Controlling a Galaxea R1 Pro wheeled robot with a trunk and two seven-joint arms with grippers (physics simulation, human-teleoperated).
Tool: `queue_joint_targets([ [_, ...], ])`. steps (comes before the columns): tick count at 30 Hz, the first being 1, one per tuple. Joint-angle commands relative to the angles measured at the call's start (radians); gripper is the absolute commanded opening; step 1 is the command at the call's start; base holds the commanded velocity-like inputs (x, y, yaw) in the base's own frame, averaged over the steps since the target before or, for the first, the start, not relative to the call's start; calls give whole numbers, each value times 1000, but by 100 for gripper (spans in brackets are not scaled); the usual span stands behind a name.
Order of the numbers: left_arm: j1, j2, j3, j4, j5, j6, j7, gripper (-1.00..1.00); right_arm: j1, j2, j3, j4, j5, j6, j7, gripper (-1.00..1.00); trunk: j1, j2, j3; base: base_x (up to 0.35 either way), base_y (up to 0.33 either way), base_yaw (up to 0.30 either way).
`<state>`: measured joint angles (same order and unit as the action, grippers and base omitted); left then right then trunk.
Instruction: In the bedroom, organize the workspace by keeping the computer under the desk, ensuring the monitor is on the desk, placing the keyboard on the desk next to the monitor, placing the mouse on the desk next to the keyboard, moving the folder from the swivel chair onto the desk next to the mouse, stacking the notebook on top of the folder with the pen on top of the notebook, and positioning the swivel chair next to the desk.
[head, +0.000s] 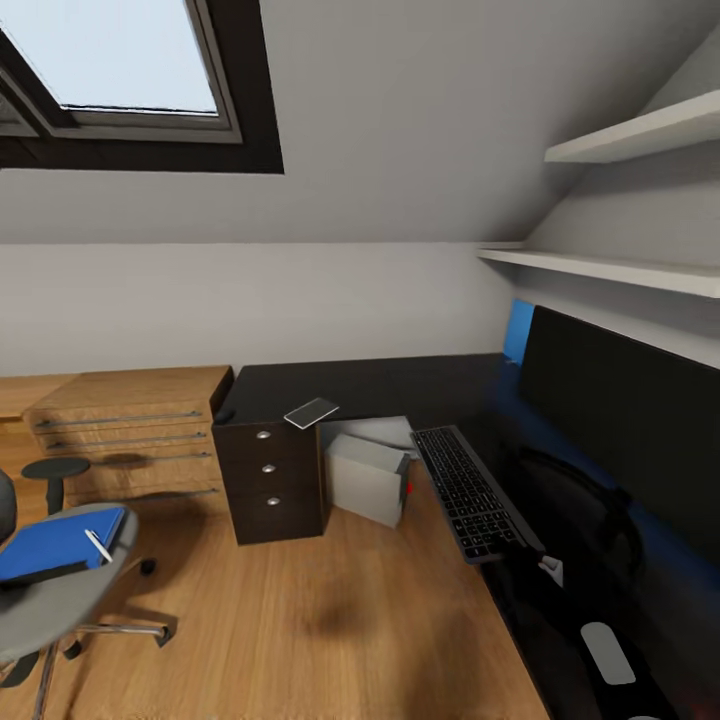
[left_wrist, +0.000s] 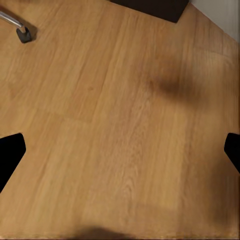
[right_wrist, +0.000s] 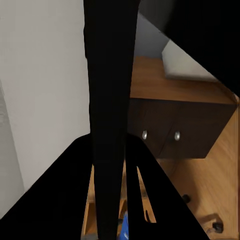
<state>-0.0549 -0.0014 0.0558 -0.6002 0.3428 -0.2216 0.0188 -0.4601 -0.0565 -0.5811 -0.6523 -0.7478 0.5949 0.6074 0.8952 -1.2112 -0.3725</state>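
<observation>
Judging progress, we find monitor (head: 625, 400) and notebook (head: 311, 412) on the desk (head: 400, 385); folder (head: 55, 545) and pen (head: 98, 545) wait on the chair (head: 60, 595) at eight o'clock. Our left claw (left_wrist: 120, 150) gapes empty; the right holds the keyboard.

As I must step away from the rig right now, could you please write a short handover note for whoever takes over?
Left end effector: open, empty, over the floor.
Right end effector: holding the keyboard, dark shapes block its camera.
Done: monitor on the desk; computer under it; notebook on the desk corner.
Left: folder with pen lies on the swivel chair, apart from the desk. Stack folder, notebook, pen on the desk; place the keyboard, then the mouse (not clearly seen); roll the chair in.
</observation>
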Motion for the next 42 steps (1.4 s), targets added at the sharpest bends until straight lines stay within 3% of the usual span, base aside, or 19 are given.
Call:
queue_joint_targets([
  [1, 0, 0, -1, 0, 7, -2, 1, 100, -1, 0, -3, 0, -10, 9, 3, -100, -1, -1, -1, -289, -191, 0],
  [16, 0, 0, 1, 0, 7, -2, 1, 100, -1, 0, -3, 0, -10, 9, 3, -100, -1, -1, -1, -158, -268, 0],
  [42, 0, 0, 2, 0, 7, -2, 1, 100, 0, -2, -3, 0, -10, 8, 2, -100, -1, -1, -1, -4, -7, 0],
])
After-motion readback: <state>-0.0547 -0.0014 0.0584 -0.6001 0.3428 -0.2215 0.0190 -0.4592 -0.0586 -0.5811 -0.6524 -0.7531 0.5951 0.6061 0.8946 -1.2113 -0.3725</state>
